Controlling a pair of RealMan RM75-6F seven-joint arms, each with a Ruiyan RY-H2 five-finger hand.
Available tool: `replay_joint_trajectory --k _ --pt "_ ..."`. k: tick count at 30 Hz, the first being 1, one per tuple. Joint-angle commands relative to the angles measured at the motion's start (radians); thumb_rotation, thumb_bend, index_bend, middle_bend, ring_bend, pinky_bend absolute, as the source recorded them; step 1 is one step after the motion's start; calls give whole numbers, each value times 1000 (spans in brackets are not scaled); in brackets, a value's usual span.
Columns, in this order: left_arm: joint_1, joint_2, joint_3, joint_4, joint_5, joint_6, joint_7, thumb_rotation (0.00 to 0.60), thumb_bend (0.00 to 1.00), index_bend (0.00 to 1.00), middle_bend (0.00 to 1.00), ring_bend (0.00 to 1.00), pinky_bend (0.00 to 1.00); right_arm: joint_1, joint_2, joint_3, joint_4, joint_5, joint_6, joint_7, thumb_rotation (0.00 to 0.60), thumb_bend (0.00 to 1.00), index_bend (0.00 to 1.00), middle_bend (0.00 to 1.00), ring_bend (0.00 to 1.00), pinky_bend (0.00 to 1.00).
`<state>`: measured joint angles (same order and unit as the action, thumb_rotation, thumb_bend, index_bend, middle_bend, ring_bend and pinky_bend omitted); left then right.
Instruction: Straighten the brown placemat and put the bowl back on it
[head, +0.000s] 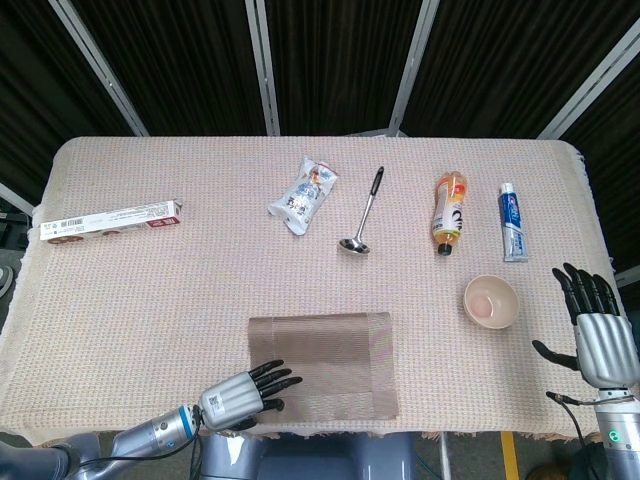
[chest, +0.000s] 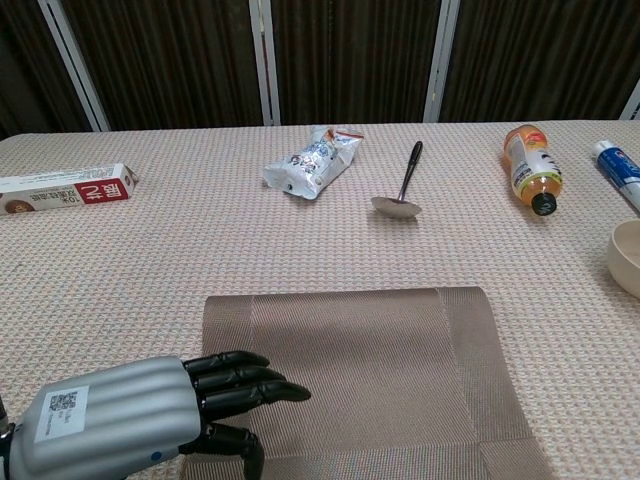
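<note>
Looks maybe halfway done. Brown placemat (head: 322, 364) lying flat and pretty much square to the desk's (head: 180, 290) near edge, so straightening seems about finished. Left hand (chest: 140, 420) resting on its near-left corner, fingers (chest: 250, 378) stretched out side by side, gripping nothing. Bowl (head: 491, 302) not back yet, sitting off the mat toward the desk's right edge. Right hand (head: 596, 338) waiting nearby, fingers spread, empty.

Far row: box (head: 110, 221), snack pouch (head: 303, 195), ladle (head: 364, 212), bottle (head: 449, 212), toothpaste tube (head: 512, 222).
</note>
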<state>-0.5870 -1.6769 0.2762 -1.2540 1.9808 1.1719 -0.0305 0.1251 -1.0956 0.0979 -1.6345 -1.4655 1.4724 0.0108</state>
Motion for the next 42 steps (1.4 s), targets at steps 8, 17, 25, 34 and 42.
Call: replay_joint_trajectory --k 8,17,25,34,42 --pt "1 -10 6 17 -12 -12 1 600 359 362 0 0 0 -1 2 1 0 -2 -1 4 600 0 0 0 0 0" --pt "0 -16 9 25 -18 -14 -1 600 415 364 0 0 0 -2 5 1 -1 -4 0 8 600 0 0 0 0 0" --pt "2 -23 10 34 -26 -14 -7 600 522 376 0 0 0 -3 6 2 -1 -7 -1 12 600 0 0 0 0 0" --pt "3 -26 3 39 -36 -1 -16 600 547 457 0 0 0 -3 7 2 -1 -10 1 14 600 0 0 0 0 0" --pt "2 -25 -9 39 -48 10 -27 600 550 571 0 0 0 -4 7 3 -2 -12 2 17 600 0 0 0 0 0"
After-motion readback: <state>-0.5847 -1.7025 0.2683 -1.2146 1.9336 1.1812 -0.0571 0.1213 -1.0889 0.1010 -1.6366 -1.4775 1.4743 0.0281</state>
